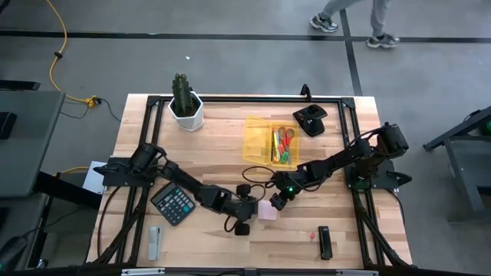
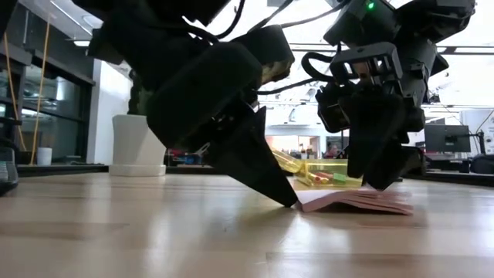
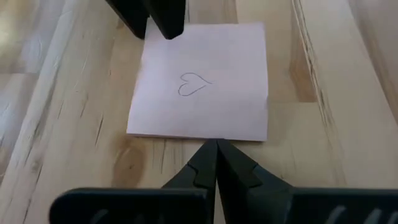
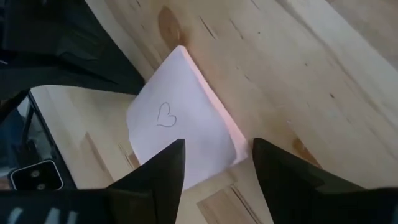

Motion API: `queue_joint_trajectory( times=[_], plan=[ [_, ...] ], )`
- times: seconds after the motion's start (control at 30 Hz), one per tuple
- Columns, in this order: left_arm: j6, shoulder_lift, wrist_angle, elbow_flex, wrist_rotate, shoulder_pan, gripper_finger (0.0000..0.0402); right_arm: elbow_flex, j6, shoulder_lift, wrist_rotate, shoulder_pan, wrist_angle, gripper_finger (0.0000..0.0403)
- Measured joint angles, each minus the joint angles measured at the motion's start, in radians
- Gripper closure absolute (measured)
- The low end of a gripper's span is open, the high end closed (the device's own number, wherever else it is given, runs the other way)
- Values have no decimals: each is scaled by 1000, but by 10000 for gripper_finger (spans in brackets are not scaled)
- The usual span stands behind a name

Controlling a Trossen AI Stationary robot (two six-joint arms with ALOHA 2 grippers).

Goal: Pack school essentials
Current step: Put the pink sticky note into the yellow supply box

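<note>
The square pink sticky-note pad [image 3: 202, 81], with a heart drawn on its top sheet, lies flat on the wooden table [image 1: 360, 222] between my two grippers; it also shows in the high view [image 1: 267, 211]. My left gripper [image 3: 216, 146] is shut, its tips at the pad's left edge. My right gripper [image 4: 217, 165] is open, and its fingers straddle the pad's opposite corner. A yellow transparent case [image 1: 268, 140] farther back holds the red-handled scissors [image 1: 286, 138] and pens. My left gripper's shut fingertips [image 3: 208, 155] meet the middle of the pad's left edge [image 3: 214, 138]. They slant down from the table's left. The pad lies flat on the table. My right gripper's fingers [image 4: 165, 171] stand on either side of a pad corner [image 4: 239, 152]; I cannot tell whether they touch it.
A dark calculator [image 1: 172, 204] and a grey metal bar [image 1: 155, 242] lie at the near left. A black object [image 1: 325, 242] and a tiny red piece [image 1: 311, 236] lie at the near right. A potted cactus [image 1: 186, 103] and a black device [image 1: 310, 119] stand at the back.
</note>
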Motion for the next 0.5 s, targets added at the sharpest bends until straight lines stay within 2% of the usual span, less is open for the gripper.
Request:
queue_joint_trajectory(
  times=[0.3,0.5],
  plan=[
    [10,1,15,-1,21,16,401,0,7,1,-21,2,6,224],
    [0,1,18,-1,24,16,401,-1,15,1,-13,3,1,276]
  ],
)
